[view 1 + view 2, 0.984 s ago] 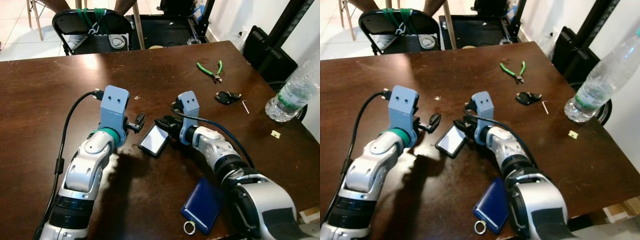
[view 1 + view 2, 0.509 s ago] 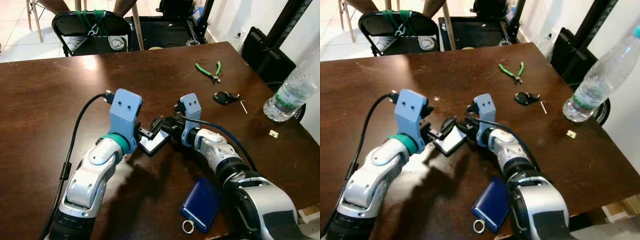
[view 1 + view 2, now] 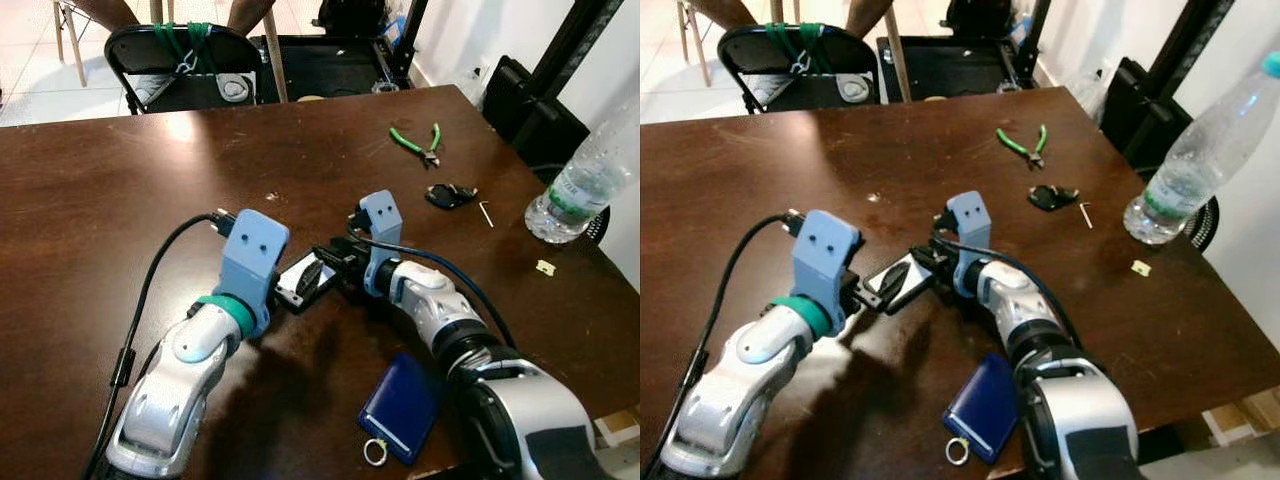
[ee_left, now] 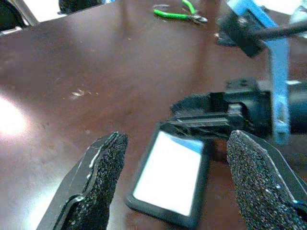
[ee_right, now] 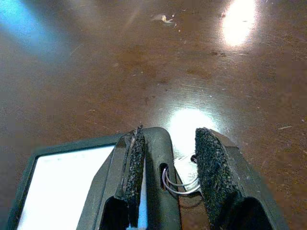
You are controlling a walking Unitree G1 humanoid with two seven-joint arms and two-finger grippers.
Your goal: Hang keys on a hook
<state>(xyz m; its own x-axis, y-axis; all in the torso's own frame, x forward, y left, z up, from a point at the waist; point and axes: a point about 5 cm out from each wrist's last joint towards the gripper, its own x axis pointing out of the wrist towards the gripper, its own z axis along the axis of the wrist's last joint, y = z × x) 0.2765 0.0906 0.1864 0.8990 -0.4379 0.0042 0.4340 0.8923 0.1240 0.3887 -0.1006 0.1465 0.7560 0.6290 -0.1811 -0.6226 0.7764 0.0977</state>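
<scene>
Change since a second ago: left gripper (image 4: pixel 168 191) has swung in from beside the black tag (image 3: pixel 305 282) to straddle it; half a second ago it was already at the tag's edge, and now its fingers reach further along it. Right gripper (image 5: pixel 165 184) stays at the tag's far end, and the tag has hardly shifted on the table (image 3: pixel 90 190).

Left arm pose: forearm stretched forward over the table and angled inward, blue wrist block uppermost, black cable looping back along it.

Left gripper state: spread wide, one finger on either side of the tag, neither seen pressing it.

Right arm pose: elbow bent, forearm turned across toward the left arm, so the two grippers meet head-on at the tag.

Right gripper state: one finger lies on the tag's rim, the other beside it; a thin wire ring (image 5: pixel 178 184) threaded through the tag's slot sits in the gap. Whether the tag is pinched cannot be told.

Black tag: flat rounded rectangle with a pale shiny face, low over the table middle.

Keys: key is on the wire ring at the black tag, by the right gripper's fingers.

Other items: blue card holder (image 3: pixel 405 408) with a ring at the near edge; water bottle (image 3: pixel 588 175) at the right edge.
</scene>
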